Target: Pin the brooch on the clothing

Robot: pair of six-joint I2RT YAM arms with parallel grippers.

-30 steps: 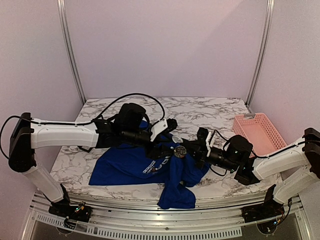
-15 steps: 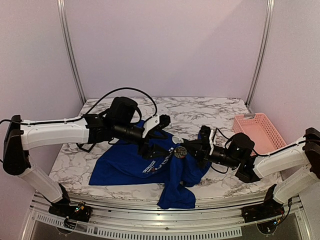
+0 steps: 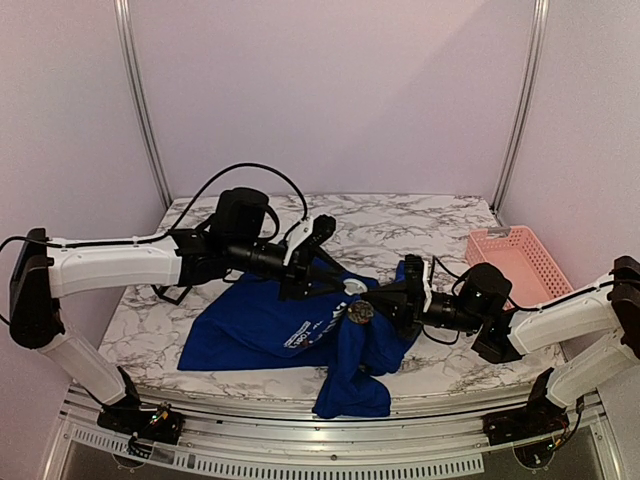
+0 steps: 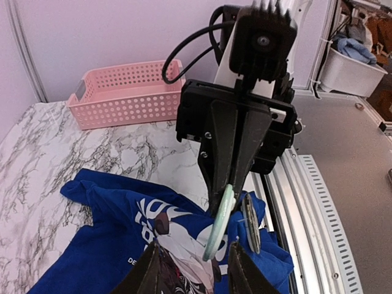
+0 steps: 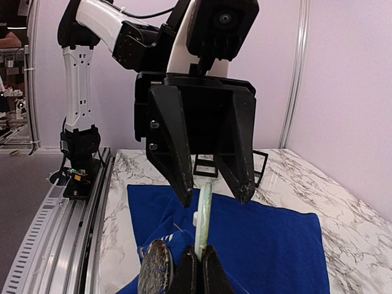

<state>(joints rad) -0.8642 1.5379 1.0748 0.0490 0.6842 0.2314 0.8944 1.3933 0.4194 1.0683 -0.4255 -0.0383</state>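
Note:
The clothing [image 3: 255, 330], a royal-blue T-shirt, lies crumpled on the marble table, its printed chest [image 4: 177, 245] bunched up between the arms. My right gripper [image 5: 199, 269] is shut on the edge of a thin pale green disc [image 5: 203, 220] that stands upright. The brooch [image 5: 154, 269], a dark round ornament with gold glints, sits just beside it against a raised fold of blue cloth [image 4: 269, 220]; it also shows from above as the brooch [image 3: 360, 312]. My left gripper [image 4: 196, 272] faces the right one, open, with its fingers [image 5: 177, 165] apart on either side of the disc.
A pink perforated basket [image 3: 520, 262] stands at the table's right edge. One black frame lies on the marble at the shirt's left. The shirt's hem hangs over the near table edge [image 3: 350, 395] above the aluminium rail.
My left gripper has risen and turned a little and now straddles the green disc, its jaws narrower than half a second ago. The right gripper stayed shut on the disc.

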